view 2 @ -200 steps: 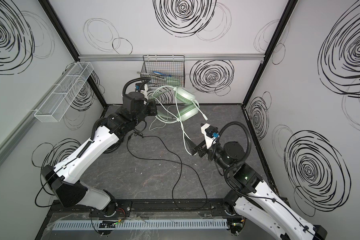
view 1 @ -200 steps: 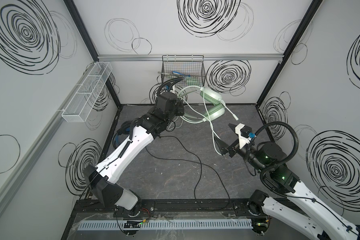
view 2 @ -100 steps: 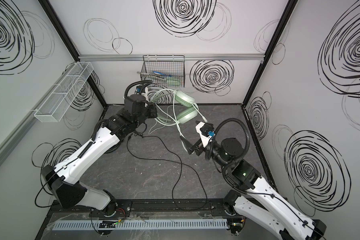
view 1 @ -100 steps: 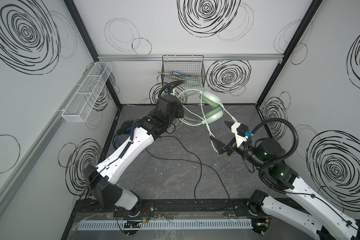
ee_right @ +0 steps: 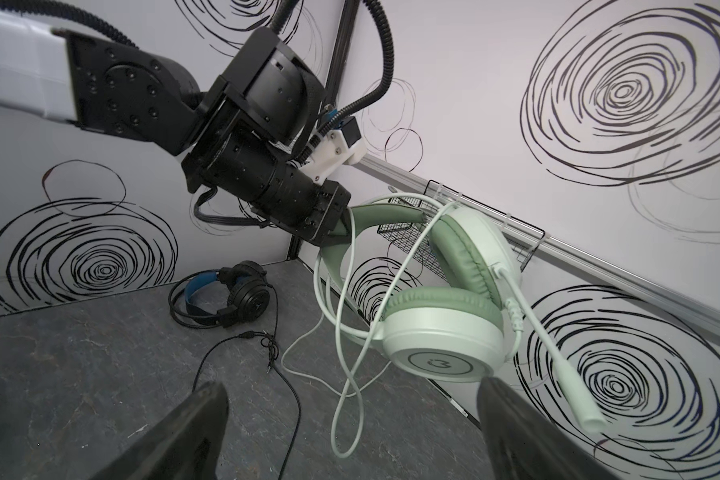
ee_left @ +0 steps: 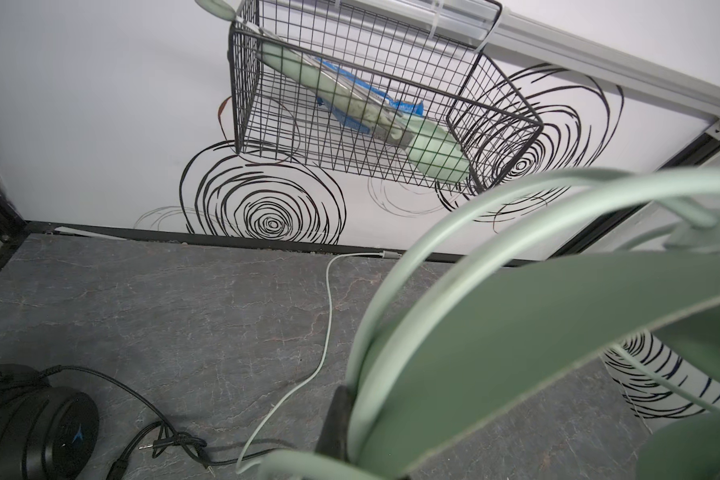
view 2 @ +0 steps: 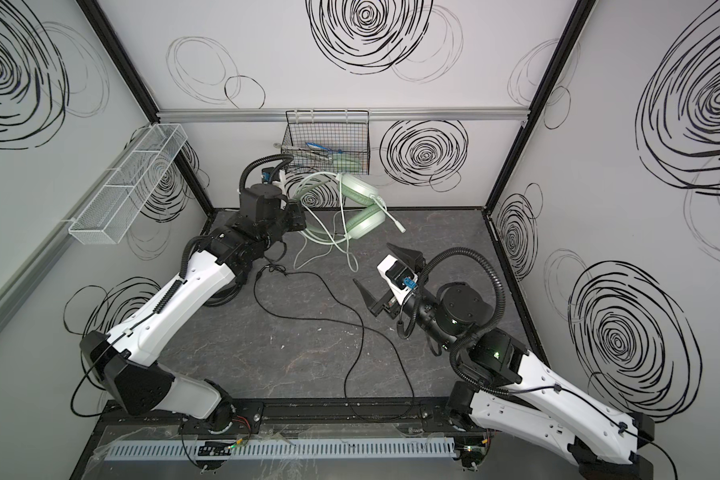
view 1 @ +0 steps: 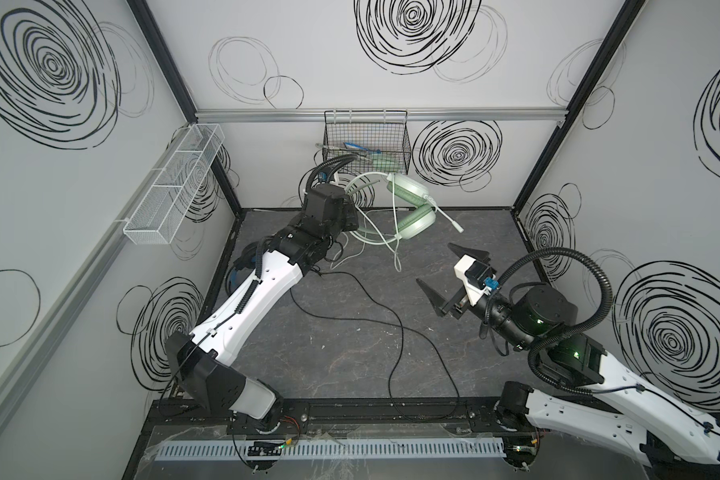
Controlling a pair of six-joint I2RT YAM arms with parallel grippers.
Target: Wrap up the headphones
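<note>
Whereas a second ago the white cord (ee_left: 328,307) reached down to the right gripper (view 1: 433,263), it now hangs clear of it. The right fingers stand wide apart and empty over the right half of the desk (view 1: 329,353). On this reading the last stretch of cord has slipped free and the wrapping is unfinished, so a fresh hold on the loose length seems called for. Left gripper (ee_right: 339,232): fingers closed on the headband of the mint-green headset (ee_right: 445,332), held in the air at the rear of the desk, near the wire basket (view 1: 366,141) on the back wall. Its two ear cups sit close together, with pale shells and darker green pads. Black headset (ee_right: 246,297): blue-padded, lying on the desk in the left rear corner and not yet wrapped. White cord: a loose turn or two drapes over band and cups, the rest drops in a long loop to the desk, and its end piece lies by the foot of the back wall. Black cord (ee_right: 297,405): sprawled unwound across the desk. Boom mic (ee_right: 558,363): juts obliquely from one cup.
</note>
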